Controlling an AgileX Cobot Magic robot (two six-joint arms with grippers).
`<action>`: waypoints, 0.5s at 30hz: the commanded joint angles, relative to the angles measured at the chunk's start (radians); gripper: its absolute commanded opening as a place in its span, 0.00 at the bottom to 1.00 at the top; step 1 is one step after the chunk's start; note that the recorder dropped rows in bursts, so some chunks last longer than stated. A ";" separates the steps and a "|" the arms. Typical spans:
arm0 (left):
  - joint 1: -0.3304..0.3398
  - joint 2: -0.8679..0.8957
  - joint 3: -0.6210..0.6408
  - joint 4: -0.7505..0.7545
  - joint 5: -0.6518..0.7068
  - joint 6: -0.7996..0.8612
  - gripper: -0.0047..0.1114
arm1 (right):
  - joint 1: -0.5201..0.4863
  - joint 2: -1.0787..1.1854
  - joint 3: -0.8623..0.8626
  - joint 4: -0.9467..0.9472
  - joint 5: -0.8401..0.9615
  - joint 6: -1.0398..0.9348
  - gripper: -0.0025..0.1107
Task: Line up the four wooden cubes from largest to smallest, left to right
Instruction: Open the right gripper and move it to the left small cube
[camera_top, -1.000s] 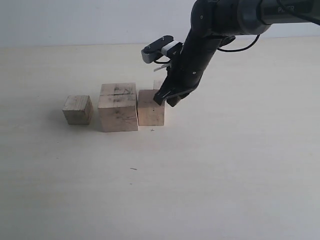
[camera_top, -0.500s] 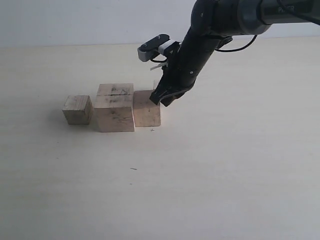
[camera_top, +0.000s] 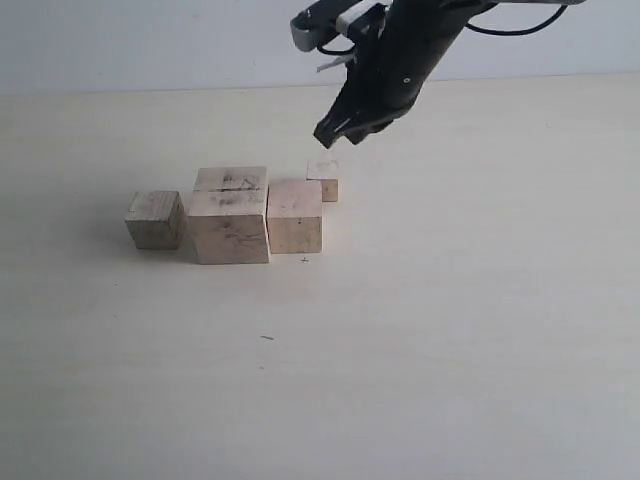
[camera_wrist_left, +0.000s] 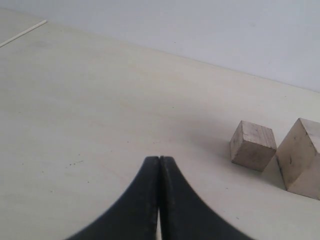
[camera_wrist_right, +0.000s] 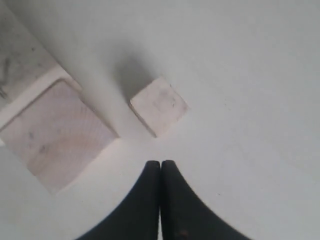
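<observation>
Four pale wooden cubes sit on the table. The largest cube (camera_top: 232, 213), with dark scribbles on top, touches the second-largest cube (camera_top: 296, 215) on its right. A mid-sized cube (camera_top: 156, 219) stands apart to the left. The smallest cube (camera_top: 323, 179) lies just behind the second-largest. My right gripper (camera_top: 334, 133) hovers shut and empty above the smallest cube (camera_wrist_right: 159, 105), beside the second-largest cube (camera_wrist_right: 56, 134). My left gripper (camera_wrist_left: 159, 159) is shut and empty, over bare table, with the mid-sized cube (camera_wrist_left: 253, 145) and the largest cube (camera_wrist_left: 303, 157) ahead of it.
The pale table (camera_top: 450, 320) stretches wide on all sides of the cubes. A light wall (camera_top: 150, 40) runs along its far edge. The left arm does not show in the exterior view.
My right gripper pushed the second-largest cube left against the largest cube, then rose up and back off it. The smallest cube has come into sight behind.
</observation>
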 joint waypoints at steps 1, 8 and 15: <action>-0.001 -0.006 0.000 -0.002 -0.003 0.003 0.04 | 0.002 -0.026 0.000 0.215 -0.027 -0.040 0.02; -0.001 -0.006 0.000 -0.002 -0.003 0.003 0.04 | 0.101 -0.021 -0.043 0.369 -0.021 -0.306 0.02; -0.003 -0.006 0.000 -0.002 -0.003 0.003 0.04 | 0.206 0.044 -0.241 0.357 -0.004 -0.309 0.02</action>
